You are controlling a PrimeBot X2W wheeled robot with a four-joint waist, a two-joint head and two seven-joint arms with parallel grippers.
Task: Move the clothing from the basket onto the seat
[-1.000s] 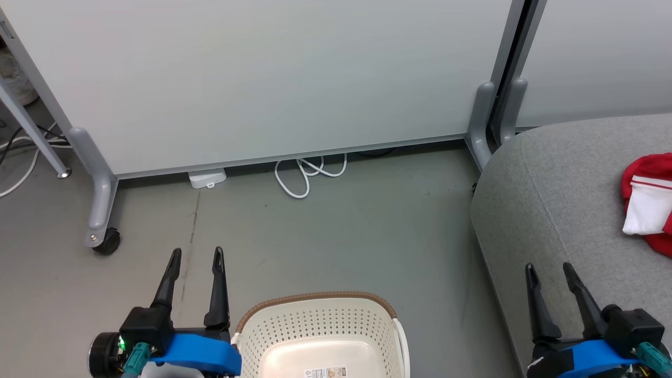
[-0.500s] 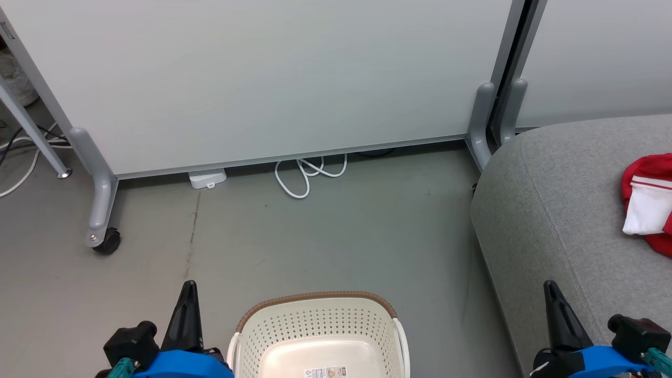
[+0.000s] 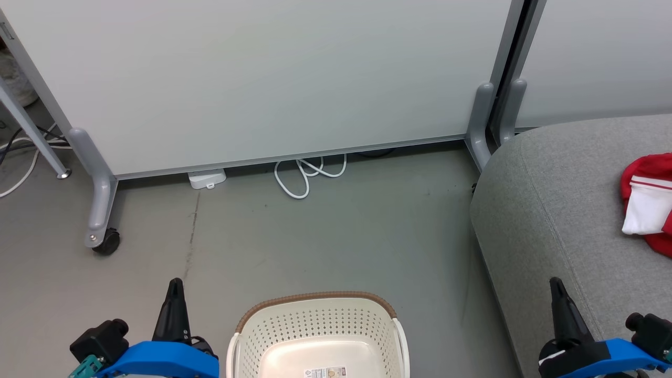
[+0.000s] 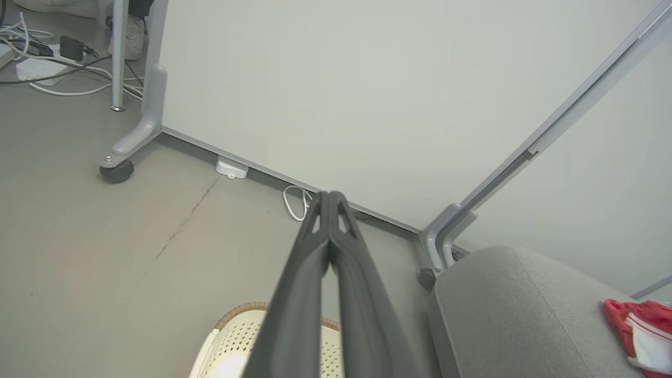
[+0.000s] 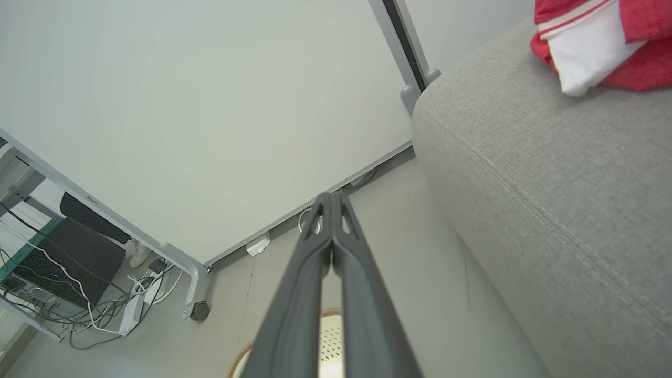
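We look down on a cream-white basket (image 3: 315, 297) with a brown rim, standing on a grey floor (image 3: 341, 236). A label sticker (image 3: 325, 373) shows on its bare bottom. To the right of the basket stands the large grey seat (image 3: 551, 210). The red and white clothing (image 3: 648, 205) lies bunched on top of the seat, well to the basket's right and farther from us. Just left of the basket, the left gripper (image 3: 175, 286) points away from us, its two dark fingers pressed together with nothing between them. Well right of the basket, over the seat's near edge, the right gripper (image 3: 555, 283) is likewise closed on nothing. Beyond the basket, a white divider panel (image 3: 262, 79) stands on castors, with a looped white cable (image 3: 304, 178) at its foot.
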